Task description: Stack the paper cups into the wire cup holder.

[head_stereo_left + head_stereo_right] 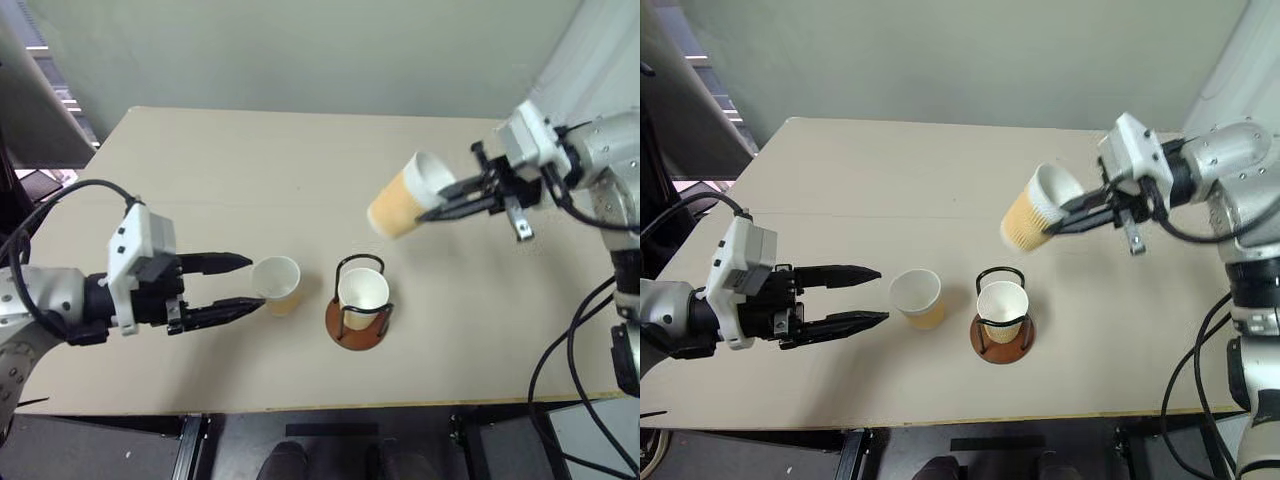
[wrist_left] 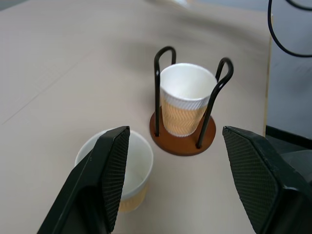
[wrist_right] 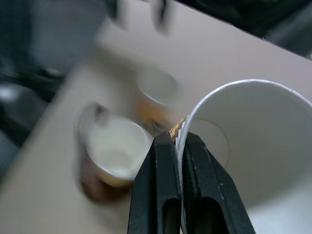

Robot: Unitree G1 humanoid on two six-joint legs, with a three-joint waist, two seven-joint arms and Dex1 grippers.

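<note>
Up at the right of the head view, my right gripper (image 1: 446, 204) is pinched tight on the wall of one paper cup (image 1: 405, 196), one finger inside the rim and one outside, and the cup hangs in the air tilted, mouth toward the upper right and base pointing down toward the left. What matters for the next move is where the wire cup holder (image 1: 358, 300) lies from that cup: below it and a little to the left in the frame, standing on the table (image 1: 250, 170) with a second cup (image 1: 362, 291) already seated upright between its black loops. So I judge the carried cup has to come down and leftward, and its long axis has to swing from slanted to upright, base first, to line up with the seated cup's mouth. The third cup (image 1: 277, 284) stands upright just left of the holder, near but apart from it, and right at the tips of my left gripper (image 1: 252, 285), whose fingers stand spread with nothing between them. My left arm is the nearer one for that cup; my right is nearer the holder from above
</note>
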